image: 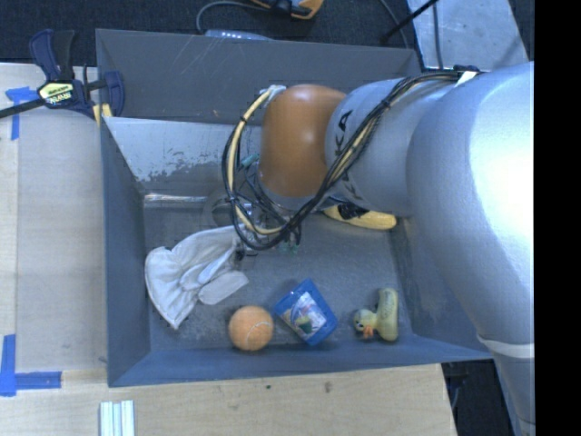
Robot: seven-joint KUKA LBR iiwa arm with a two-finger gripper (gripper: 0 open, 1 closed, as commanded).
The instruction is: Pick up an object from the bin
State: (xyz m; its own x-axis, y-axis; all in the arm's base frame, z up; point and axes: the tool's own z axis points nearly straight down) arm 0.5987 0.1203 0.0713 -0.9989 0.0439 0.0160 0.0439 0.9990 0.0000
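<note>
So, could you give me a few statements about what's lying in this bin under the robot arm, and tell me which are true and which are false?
1. An orange ball lies near the bin's lower wall in the view. True.
2. The blue packet lies to the left of the ball. False: it lies to the right of the ball, between the ball and the toy duck.
3. A white glove lies in the left part of the bin. True.
4. The toy duck is red. False: it is yellow-green.
5. The arm's orange cover hangs over the toy duck. False: it is over the bin's back middle, away from the duck.
</note>
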